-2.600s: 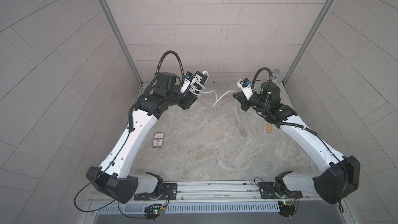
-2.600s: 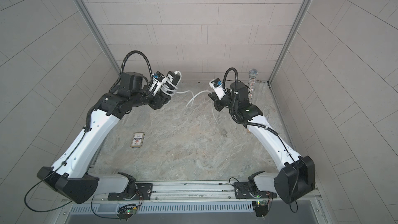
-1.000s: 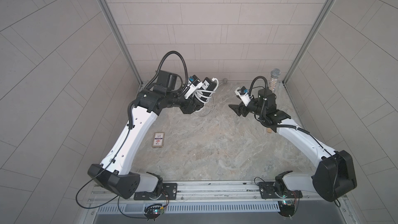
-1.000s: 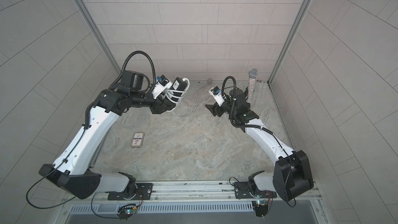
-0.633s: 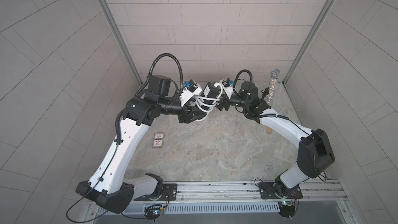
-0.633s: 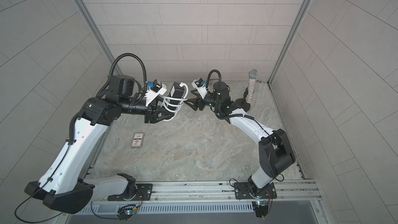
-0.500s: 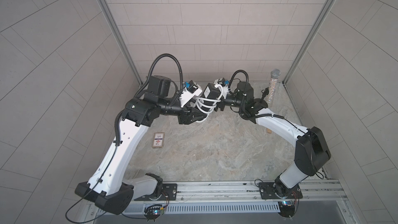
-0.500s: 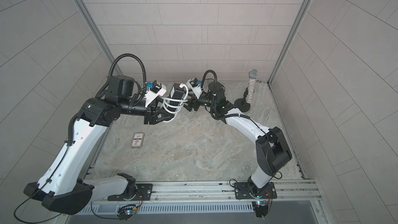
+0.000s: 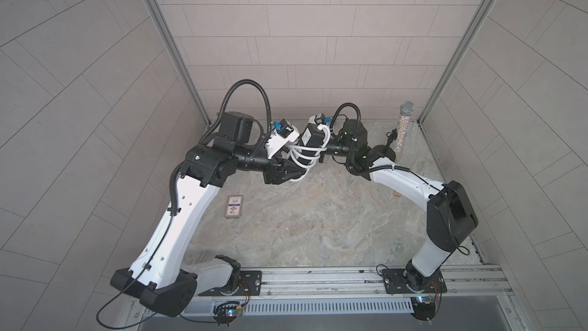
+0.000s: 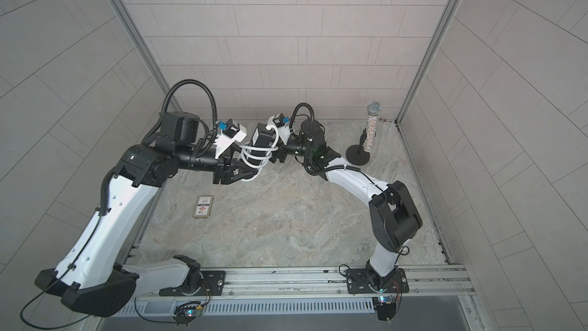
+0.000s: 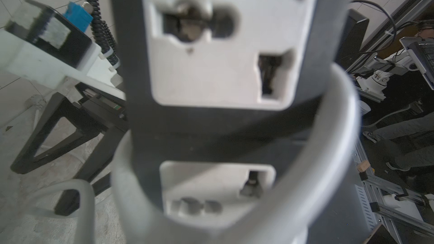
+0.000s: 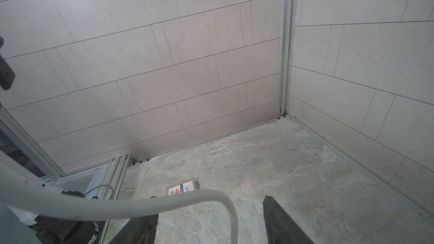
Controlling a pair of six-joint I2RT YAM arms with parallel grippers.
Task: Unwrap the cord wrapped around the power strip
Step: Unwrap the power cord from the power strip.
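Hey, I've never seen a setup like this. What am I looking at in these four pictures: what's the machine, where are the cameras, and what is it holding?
This is a robot with two arms, mounted on a rail at the edge of a stone-patterned table. Two pictures look down on the whole scene from above. The other two come from a small camera on each arm's wrist.

The left gripper is shut on a black power strip, held up off the table with its white cord looped around it. The left wrist picture shows its sockets up close.

The right gripper is open, and a stretch of cord crosses just in front of its fingers.

On the table are a small printed card box and a glittery microphone on a stand.
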